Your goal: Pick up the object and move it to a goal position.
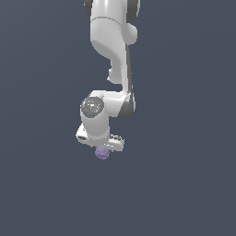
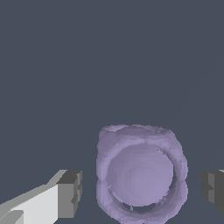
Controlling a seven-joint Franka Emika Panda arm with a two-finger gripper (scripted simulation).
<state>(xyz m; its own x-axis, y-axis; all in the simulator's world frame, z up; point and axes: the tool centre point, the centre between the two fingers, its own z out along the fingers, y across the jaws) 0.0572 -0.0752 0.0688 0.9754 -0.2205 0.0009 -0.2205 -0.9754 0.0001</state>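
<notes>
The object [image 2: 141, 175] is a pale purple, lumpy, rounded blob with a smooth disc on its upper face. In the wrist view it sits between my two dark fingertips [image 2: 70, 194], with a visible gap on each side. My gripper [image 2: 142, 190] is open around it and does not touch it. In the exterior view the white arm hangs down from above, and the gripper [image 1: 102, 150] stands right over the object [image 1: 102, 154], which peeks out below the hand. The fingers themselves are hidden by the hand in that view.
A flat, dark blue-grey floor [image 1: 184, 184] spreads around the arm in every direction. No other objects or edges show in either view.
</notes>
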